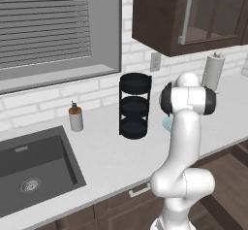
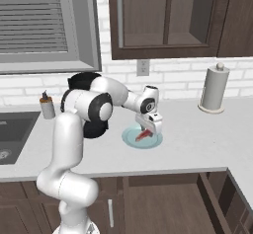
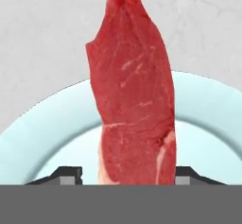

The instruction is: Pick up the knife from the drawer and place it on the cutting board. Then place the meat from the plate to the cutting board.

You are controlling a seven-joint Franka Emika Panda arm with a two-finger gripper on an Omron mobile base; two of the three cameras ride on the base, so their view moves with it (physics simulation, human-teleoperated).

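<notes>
Fingertips of the gripper (image 3: 127,176) barely rise above the bottom edge in the hand view, one on each side of the meat (image 3: 133,100), whose lower end is cut off there, so I cannot tell whether the tips press on it or only flank it. From the left base camera the robot's own arm hides nearly all of the plate (image 1: 167,123). Seen from the right base camera, the meat is a small red strip with paler streaks on the pale teal plate, directly under the lowered gripper on the light counter (image 2: 197,144).
</notes>
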